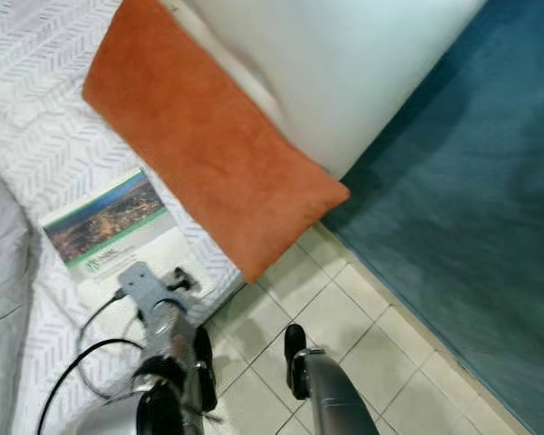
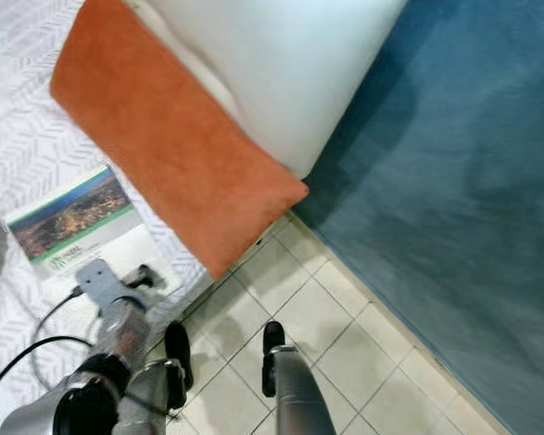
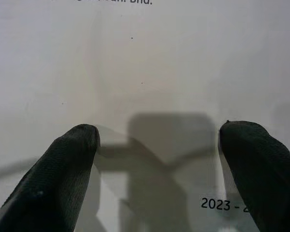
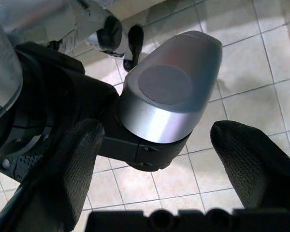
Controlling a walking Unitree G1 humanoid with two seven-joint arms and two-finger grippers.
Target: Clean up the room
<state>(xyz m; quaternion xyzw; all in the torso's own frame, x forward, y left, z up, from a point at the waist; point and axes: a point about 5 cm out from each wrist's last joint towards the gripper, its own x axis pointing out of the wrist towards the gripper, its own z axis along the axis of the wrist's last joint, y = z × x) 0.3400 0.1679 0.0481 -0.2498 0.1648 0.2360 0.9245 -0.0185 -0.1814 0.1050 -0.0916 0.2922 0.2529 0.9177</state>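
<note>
Hovering released over the booklet [image 1: 118, 231] on the bed [image 1: 36, 136] beside an orange pillow [image 1: 208, 154], the left tool [image 3: 157, 145] is spreading its fingers, the right tool [image 4: 157, 159] hanging open above floor tiles [image 1: 344, 317].

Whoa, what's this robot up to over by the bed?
It is bent over a bed with a white patterned cover. Its left gripper hangs open just above a booklet lying on that cover, beside an orange pillow; nothing is gripped yet. Its right gripper, also open, hangs idle over the tiled floor, next to a blue wall.
</note>
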